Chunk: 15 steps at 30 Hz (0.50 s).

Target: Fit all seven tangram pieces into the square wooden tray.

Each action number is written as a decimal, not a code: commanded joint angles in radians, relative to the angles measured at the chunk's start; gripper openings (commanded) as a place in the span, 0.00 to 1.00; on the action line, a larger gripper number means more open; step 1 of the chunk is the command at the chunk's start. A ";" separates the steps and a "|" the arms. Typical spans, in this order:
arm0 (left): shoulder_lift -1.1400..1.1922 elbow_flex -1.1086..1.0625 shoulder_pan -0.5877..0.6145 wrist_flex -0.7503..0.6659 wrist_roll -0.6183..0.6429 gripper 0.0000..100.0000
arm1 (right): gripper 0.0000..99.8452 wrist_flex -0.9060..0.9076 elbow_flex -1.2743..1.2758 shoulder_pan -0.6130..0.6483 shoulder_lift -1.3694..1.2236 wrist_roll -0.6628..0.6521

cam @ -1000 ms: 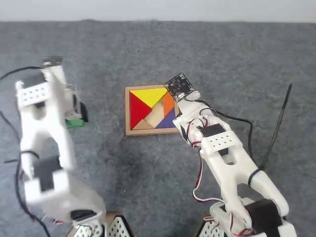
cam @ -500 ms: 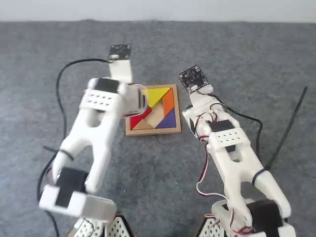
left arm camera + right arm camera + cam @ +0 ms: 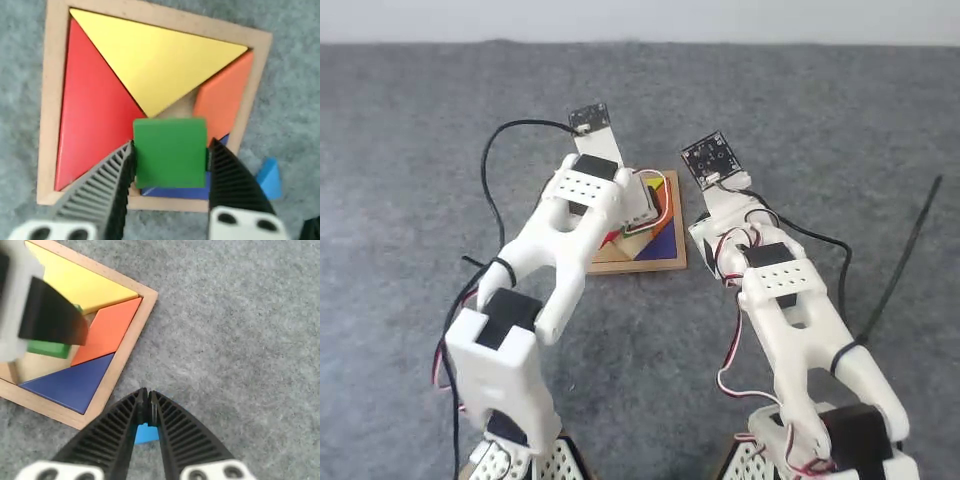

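Placing the square is in hand | left claw [image 3: 171, 145] is gripping the green square [image 3: 170, 160] over the wooden tray's [image 3: 52, 100] bare middle gap | right claw [image 3: 145, 392] is hanging pinched together above the blue triangle [image 3: 270, 177] on the tabletop [image 3: 240, 315] | next move is likely calling for a level, squared descent.

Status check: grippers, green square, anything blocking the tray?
Left gripper shut on green square piece, over the square wooden tray's bare gap. Right gripper shut, over carpet beside tray. Small light-blue triangle lies outside tray; gap looks unobstructed.
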<state>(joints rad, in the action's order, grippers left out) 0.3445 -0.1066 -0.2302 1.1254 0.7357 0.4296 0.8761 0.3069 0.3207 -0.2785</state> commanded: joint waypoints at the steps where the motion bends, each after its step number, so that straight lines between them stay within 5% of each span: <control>1: -0.069 0.071 -0.008 0.046 0.015 0.28 | 0.01 -0.008 -0.074 -0.013 0.008 0.009; 9: -0.282 0.087 0.018 0.282 0.011 0.32 | 0.01 -0.008 -0.074 -0.010 0.004 0.009; 15: -0.347 0.082 0.408 0.235 -0.089 0.32 | 0.01 0.004 -0.080 0.042 0.002 0.009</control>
<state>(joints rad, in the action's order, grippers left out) 0.0744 -0.0683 -0.0829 1.4246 0.7342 0.4296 0.8761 0.3069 0.3207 -0.2785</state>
